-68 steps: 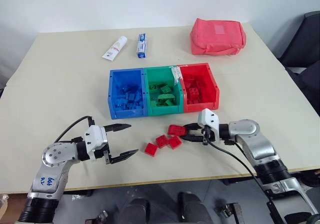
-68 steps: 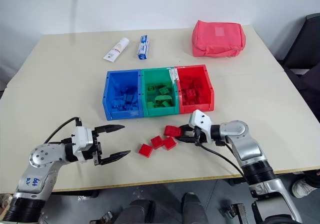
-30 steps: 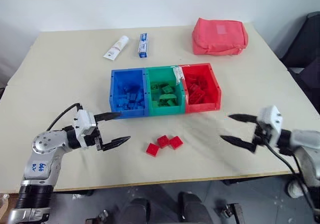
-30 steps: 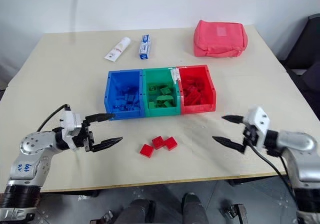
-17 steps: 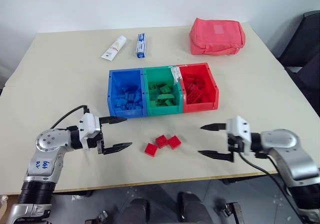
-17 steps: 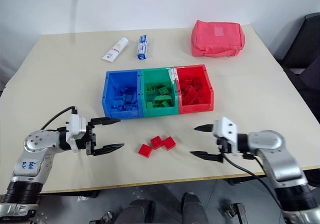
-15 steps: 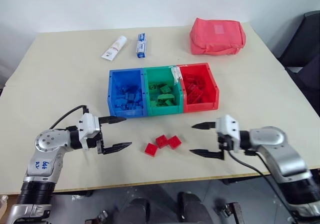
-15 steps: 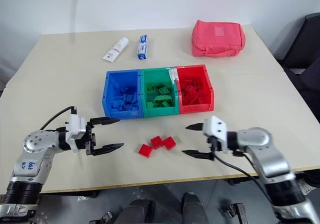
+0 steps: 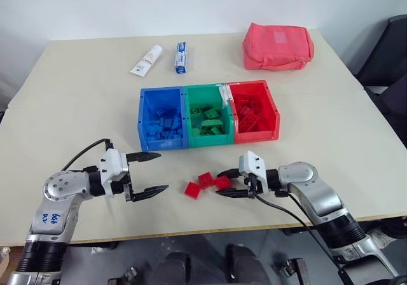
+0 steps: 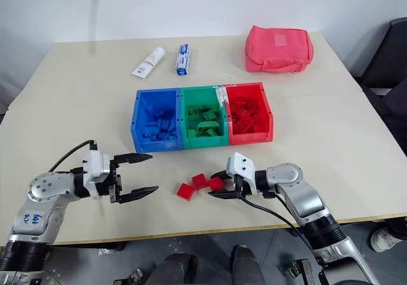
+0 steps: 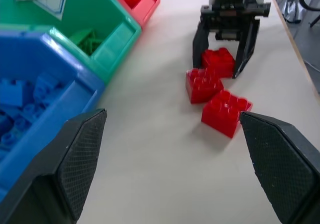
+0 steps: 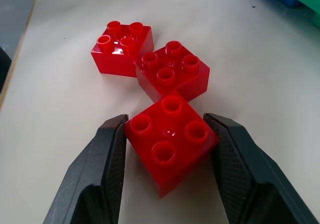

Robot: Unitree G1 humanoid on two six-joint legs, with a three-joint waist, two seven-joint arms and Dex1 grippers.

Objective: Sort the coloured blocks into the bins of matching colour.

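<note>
Swung in from the lower right edge of the head view toward the lower centre within the last second: right gripper (image 9: 227,182), jaws narrowed from wide open to pinch the nearest red brick (image 12: 170,140), black fingers (image 12: 100,169) pressed on both its sides. Judged a fresh grasp, with lift and carry to the red bin (image 9: 270,110) yet to come. Brick on the table (image 9: 76,107), touching a second red brick (image 12: 172,70), which in turn touches a third (image 12: 121,42); likely to nudge the neighbour on lifting. Left gripper (image 9: 147,172) at lower left, jaws spread fully, nothing between them, well clear of the bricks.

Just above the bricks, mid-frame, the three joined bins: blue bin (image 9: 145,116), green bin (image 9: 205,93) and red, each already holding bricks of its colour. Lowered front lip of the red bin facing the grasp; nothing between. Further up: white tube (image 9: 145,60), small blue-and-white box (image 9: 180,57), red fabric pouch (image 9: 277,46) at upper right.
</note>
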